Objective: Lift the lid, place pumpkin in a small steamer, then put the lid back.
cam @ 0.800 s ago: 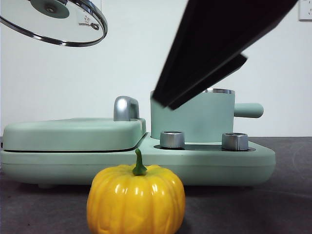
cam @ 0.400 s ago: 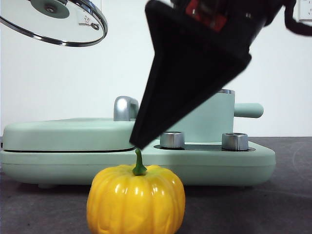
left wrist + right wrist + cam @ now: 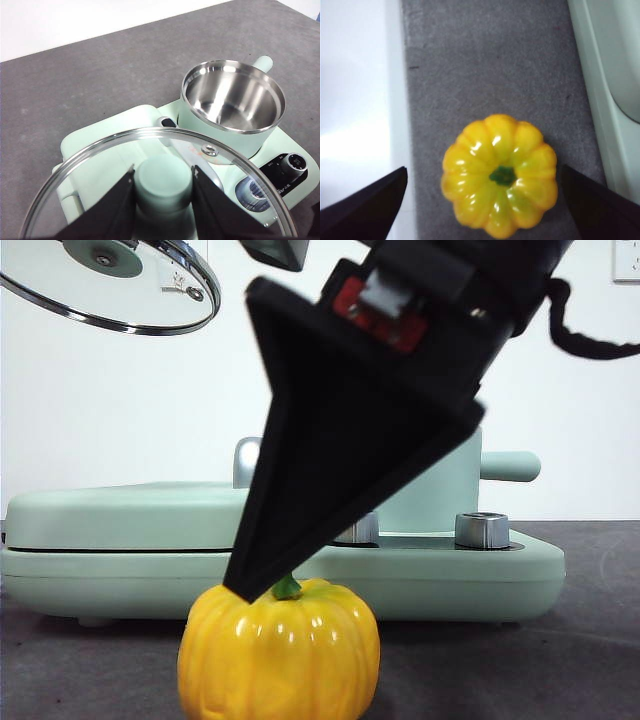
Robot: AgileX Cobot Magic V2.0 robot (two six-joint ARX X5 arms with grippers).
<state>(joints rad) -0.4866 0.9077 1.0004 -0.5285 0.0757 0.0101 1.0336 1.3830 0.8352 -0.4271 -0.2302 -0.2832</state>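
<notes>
Pumpkin (image 3: pixel 279 652) is sitting upright on the grey desk (image 3: pixel 560 660), just in front of the mint-green appliance base (image 3: pixel 470 585), with its green stem (image 3: pixel 502 175) pointing up. Right gripper (image 3: pixel 482 202) is hanging directly above it with its jaws spread wide apart, one on each side of the pumpkin and neither one touching it in the right wrist view; the stem is lying about midway between them. In the front view this gripper is appearing as a big dark wedge slanting down from the upper right, its tip reaching the top of the pumpkin beside the stem, though that view is not showing whether the two are touching. Left gripper (image 3: pixel 162 200) is clamping its jaws on the mint knob (image 3: pixel 164 182) of the lid (image 3: pixel 220 155) and is holding the lid in the air, slightly tilted, high at the upper left of the front view (image 3: pixel 160 315) and over the flat griddle cover (image 3: pixel 150 512). Steamer (image 3: pixel 231 107) is standing open on the base next to that cover, its steel inside holding nothing, its stubby handle (image 3: pixel 510 466) sticking out sideways away from the cover. Two silver knobs (image 3: pixel 482 530) are sitting on the base in front of the steamer, the other one mostly hidden behind the dark wedge.
</notes>
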